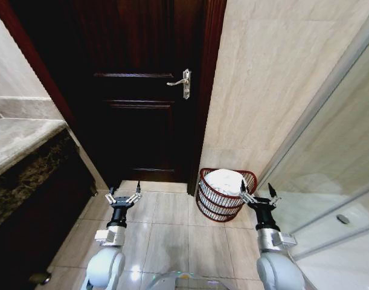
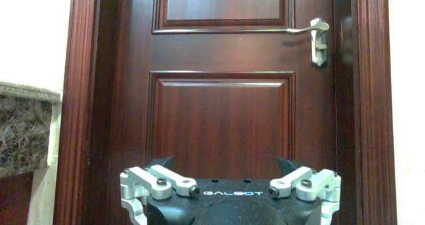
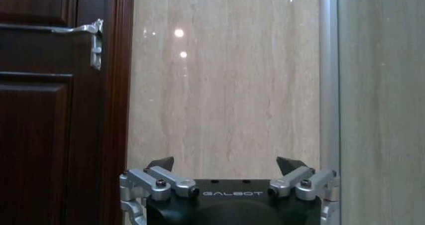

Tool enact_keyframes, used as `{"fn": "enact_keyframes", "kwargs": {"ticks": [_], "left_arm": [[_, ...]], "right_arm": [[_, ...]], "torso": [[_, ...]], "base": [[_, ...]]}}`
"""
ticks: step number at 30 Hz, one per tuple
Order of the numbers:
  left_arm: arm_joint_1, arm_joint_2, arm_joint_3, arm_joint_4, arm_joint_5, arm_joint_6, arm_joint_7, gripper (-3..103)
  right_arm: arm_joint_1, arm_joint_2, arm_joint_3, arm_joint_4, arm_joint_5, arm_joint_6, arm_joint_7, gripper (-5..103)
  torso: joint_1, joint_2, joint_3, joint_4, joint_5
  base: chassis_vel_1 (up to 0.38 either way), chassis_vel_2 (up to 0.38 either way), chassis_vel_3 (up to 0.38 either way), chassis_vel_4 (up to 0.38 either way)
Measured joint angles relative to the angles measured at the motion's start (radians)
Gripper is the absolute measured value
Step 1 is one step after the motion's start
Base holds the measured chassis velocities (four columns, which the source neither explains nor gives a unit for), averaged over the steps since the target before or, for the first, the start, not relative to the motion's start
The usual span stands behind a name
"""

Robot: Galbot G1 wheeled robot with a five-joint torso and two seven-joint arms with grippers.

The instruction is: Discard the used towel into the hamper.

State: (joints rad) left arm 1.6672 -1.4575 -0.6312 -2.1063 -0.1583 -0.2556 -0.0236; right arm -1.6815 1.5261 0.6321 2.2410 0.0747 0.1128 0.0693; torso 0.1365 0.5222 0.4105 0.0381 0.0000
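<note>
The hamper, a round dark reddish-brown open-weave basket, stands on the tiled floor against the beige wall, just right of the door. A white towel lies bunched inside it, heaped up to the rim. My right gripper hovers open and empty beside the hamper's right rim. My left gripper is open and empty too, held well above the floor in front of the door. In the wrist views, the left gripper faces the door and the right gripper faces the beige wall.
A closed dark wooden door with a silver lever handle fills the middle. A marble counter over a dark cabinet runs along the left. A glass shower partition with a metal frame stands on the right. Pale floor tiles lie between.
</note>
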Motion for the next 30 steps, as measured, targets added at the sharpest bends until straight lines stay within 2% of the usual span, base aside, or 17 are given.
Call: {"fn": "enact_keyframes", "kwargs": {"ticks": [30], "left_arm": [[-0.003, 0.009, 0.001, -0.023, -0.007, -0.008, 0.005, 100]], "right_arm": [[-0.035, -0.005, -0.044, 0.065, -0.028, -0.010, 0.045, 100]], "torso": [[0.042, 0.103, 0.061, 0.0000, 0.0000]], "base": [[0.000, 0.000, 0.000, 0.000]]}}
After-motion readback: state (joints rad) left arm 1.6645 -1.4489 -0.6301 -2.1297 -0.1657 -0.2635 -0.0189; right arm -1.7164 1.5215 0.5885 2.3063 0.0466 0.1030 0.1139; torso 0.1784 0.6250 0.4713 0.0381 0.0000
